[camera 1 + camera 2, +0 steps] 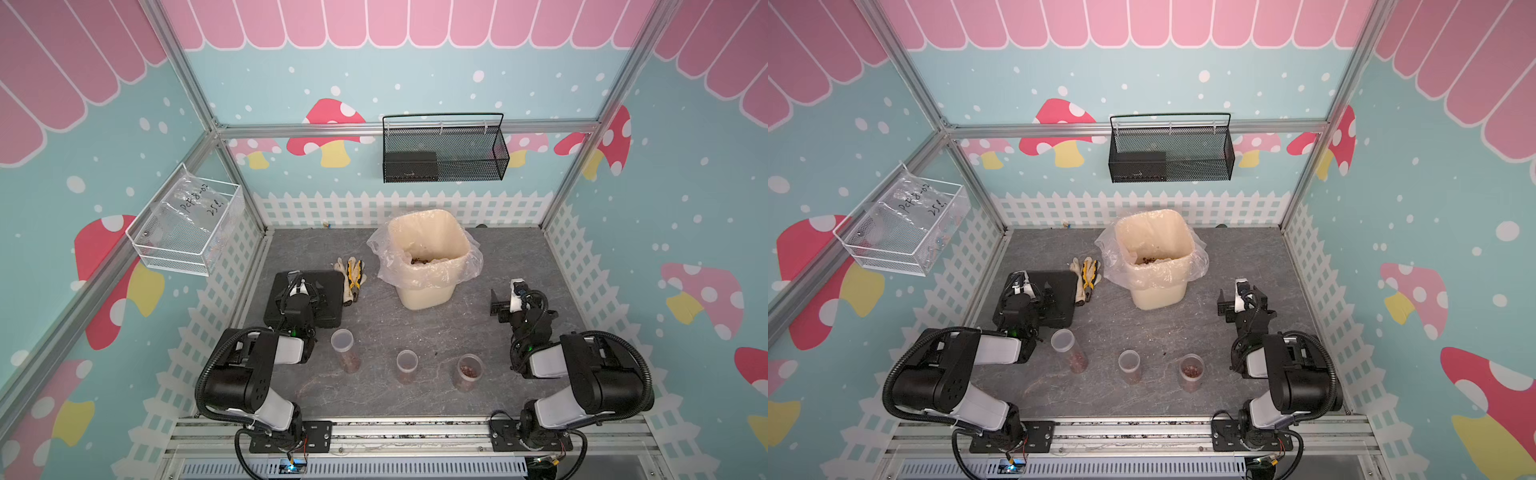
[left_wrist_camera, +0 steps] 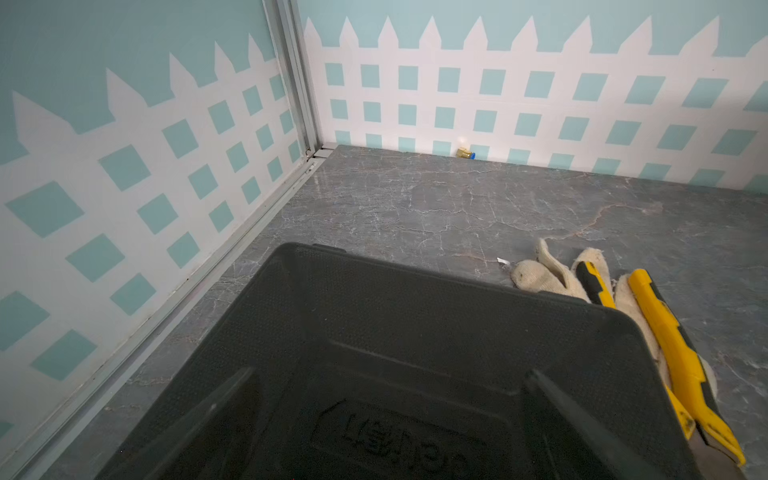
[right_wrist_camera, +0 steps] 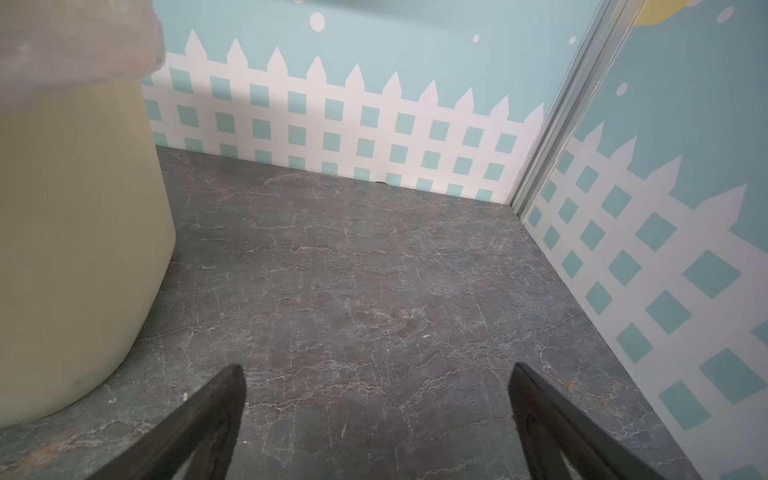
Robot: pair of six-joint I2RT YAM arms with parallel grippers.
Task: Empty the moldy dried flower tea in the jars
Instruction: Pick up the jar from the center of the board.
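Grey marble-veined tabletop (image 1: 457, 332). Cream bin (image 1: 424, 296), clear liner (image 1: 471, 262). Clear jars (image 1: 406, 365), reddish-brown tea (image 1: 468, 371) inside. Black case (image 2: 374, 353). Yellow-black pliers (image 1: 353, 277) on off-white gloves (image 2: 536, 277). Teal walls (image 1: 415, 83), white fence print (image 1: 374, 208), red and pink mushrooms (image 1: 328, 129).

Clear bag (image 1: 195, 208) in white wire basket (image 1: 166, 259): handwritten "PCF8-02", "25" plus unclear mark. Black case (image 2: 374, 332): embossed lettering, unreadable.
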